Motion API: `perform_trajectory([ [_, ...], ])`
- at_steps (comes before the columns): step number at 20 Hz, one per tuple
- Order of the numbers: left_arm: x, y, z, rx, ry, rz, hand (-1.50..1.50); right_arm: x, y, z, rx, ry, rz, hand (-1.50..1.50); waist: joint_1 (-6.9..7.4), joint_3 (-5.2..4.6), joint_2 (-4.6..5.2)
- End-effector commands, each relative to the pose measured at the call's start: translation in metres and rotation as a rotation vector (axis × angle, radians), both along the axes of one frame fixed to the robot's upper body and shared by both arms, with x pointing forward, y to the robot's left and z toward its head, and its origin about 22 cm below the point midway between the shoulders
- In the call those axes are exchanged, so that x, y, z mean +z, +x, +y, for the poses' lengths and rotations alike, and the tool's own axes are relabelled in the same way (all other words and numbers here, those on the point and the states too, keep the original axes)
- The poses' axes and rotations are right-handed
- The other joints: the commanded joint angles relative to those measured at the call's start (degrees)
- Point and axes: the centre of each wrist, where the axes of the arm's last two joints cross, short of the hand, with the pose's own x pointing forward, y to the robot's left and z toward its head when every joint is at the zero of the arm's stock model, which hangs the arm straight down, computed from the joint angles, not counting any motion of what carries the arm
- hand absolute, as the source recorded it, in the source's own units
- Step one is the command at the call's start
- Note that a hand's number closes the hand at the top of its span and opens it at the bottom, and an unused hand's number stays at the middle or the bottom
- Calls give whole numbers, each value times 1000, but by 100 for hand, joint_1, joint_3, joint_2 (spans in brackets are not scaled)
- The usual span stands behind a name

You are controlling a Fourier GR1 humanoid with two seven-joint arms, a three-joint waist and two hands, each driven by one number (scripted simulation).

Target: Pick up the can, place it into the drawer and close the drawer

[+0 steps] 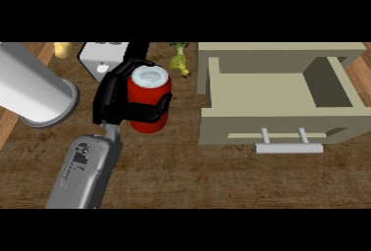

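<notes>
The black fingers [148, 109] of the left hand [119, 100] are curled round the red can [150, 105], crossing its lower middle as a dark band while the thumb side runs up along the can's left edge. The fingers hold the can and nothing else. The can is a bright red cylinder with a pale, silvery top that faces up toward the view; its red body shows both above and below the band of fingers, and its bottom end pokes out beneath the hand. From the hand, the grey forearm [85, 171] runs down and to the left toward the lower edge of the view.

The can sits over the brown wooden desk [217, 176], to the left of the beige drawer [275, 95] and clearly apart from it. Whether the can is lifted off the desk or touching it cannot be told from this angle. The drawer stands pulled open, its pale inside bare to view, with a light metal handle [288, 147] on its front face at the lower side.

Just behind the hand lies a small white box-like appliance [105, 59]. A large white cylinder [33, 88] lies at the left edge of the view. A yellow-green vegetable [179, 61] lies between the can and the drawer's rear corner.
</notes>
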Motion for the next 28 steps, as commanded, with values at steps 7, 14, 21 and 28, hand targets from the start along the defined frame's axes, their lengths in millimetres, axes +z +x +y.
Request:
perform_trajectory([
  [7,63,14,-87,-37,52,-65,150,0,6,-11,-12,-2,-17,-150,-77,0,13],
  [14,130,40,-125,-35,80,-80,150,-11,3,-4,4,-13,-15,-150,-113,2,18],
  [21,139,50,-155,-31,92,-47,150,5,2,-4,18,-27,9,-150,-163,1,29],
  [28,156,68,-173,-23,119,-34,150,-9,8,-3,23,-5,-5,-150,-252,6,55],
])
